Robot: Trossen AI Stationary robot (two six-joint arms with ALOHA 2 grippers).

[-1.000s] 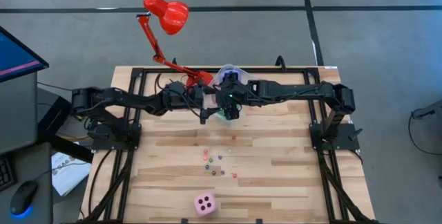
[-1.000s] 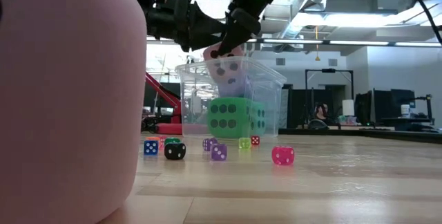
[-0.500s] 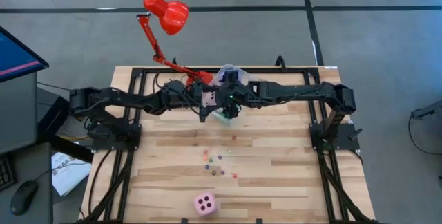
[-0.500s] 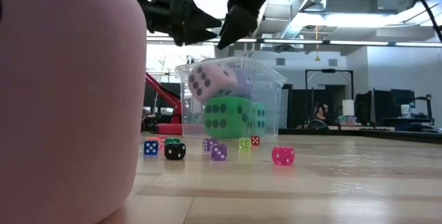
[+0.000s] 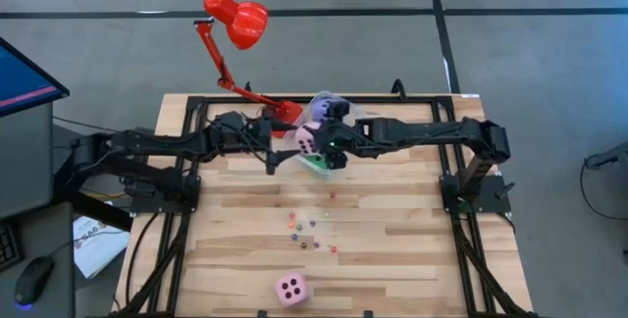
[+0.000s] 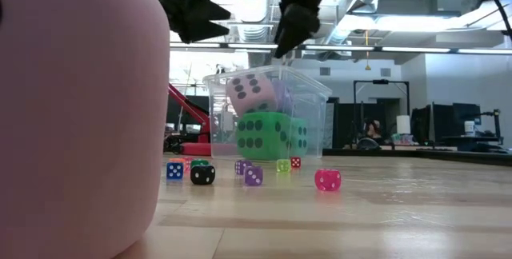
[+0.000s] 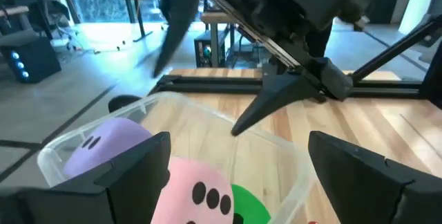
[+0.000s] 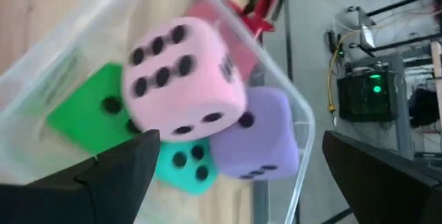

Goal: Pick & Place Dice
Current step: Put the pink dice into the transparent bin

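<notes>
A clear tub [image 5: 329,112] stands at the table's far middle. In it a pink die [image 8: 183,72] lies on top of a green die [image 8: 90,110], a cyan die [image 8: 183,162] and a purple die [image 8: 259,137]. My right gripper [image 5: 334,156] hangs open over the tub's near side. My left gripper [image 5: 273,161] is open too, left of the tub and above the table. A second pink die [image 5: 290,288] sits near the front edge, and tiny coloured dice [image 5: 309,230] are scattered mid-table.
A red desk lamp [image 5: 238,19] reaches over the far left corner, its base just left of the tub. The second pink die [image 6: 80,115] fills the left of the low view. Bare wood lies left and right of the tiny dice.
The pink die, which hung under the grippers above the tub, has dropped into the tub and now lies on the other dice. My left gripper has drawn back toward the table's left edge. My right gripper has risen a little above the tub.
</notes>
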